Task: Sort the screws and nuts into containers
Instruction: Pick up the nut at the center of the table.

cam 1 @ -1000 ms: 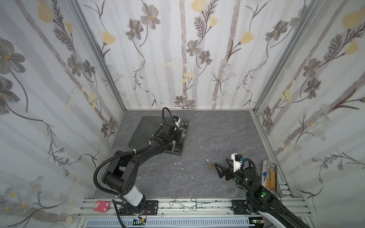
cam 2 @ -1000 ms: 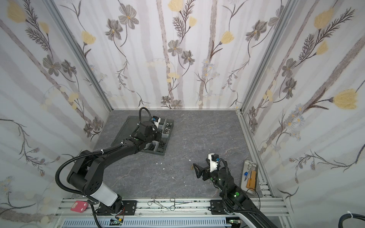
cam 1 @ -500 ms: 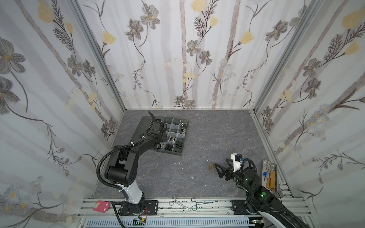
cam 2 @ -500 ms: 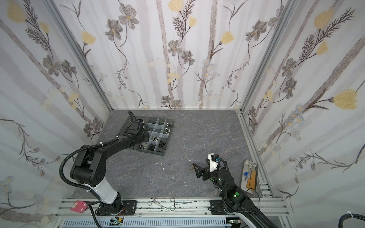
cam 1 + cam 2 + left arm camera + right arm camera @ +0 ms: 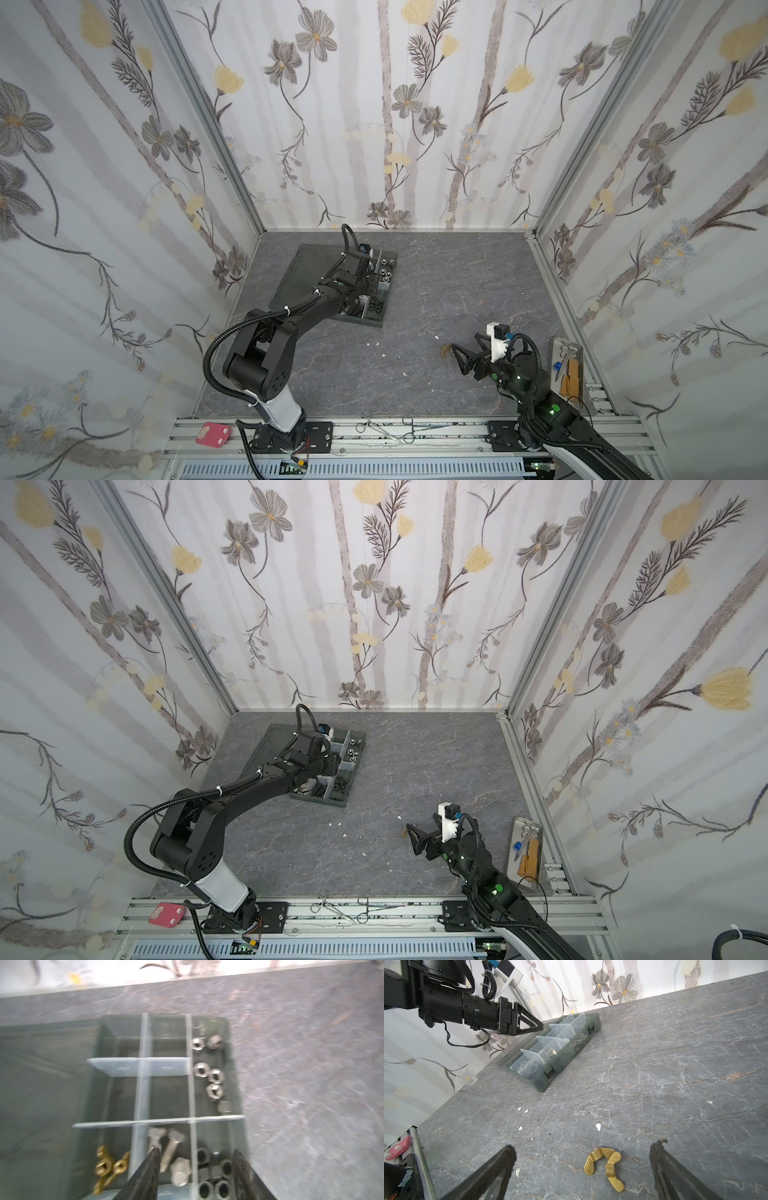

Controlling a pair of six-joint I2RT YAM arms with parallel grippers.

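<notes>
Hovering over the box [image 5: 361, 322], the left claw [image 5: 196, 1151] is standing apart and gripping nothing. The blurred left wrist view is showing cells that the arm is hiding in both top views. Silver nuts [image 5: 209, 1076] are lying in the long cell, silver bolts [image 5: 166, 1147] under the claw, black nuts [image 5: 214, 1178] and brass wing nuts [image 5: 108, 1165] in the cells either side. The right wrist view is showing two loose wing nuts [image 5: 611, 1168] lying on the surface [image 5: 675, 1064] well away from the box. The right claw [image 5: 584, 1145] is spreading wide above and short of them.
</notes>
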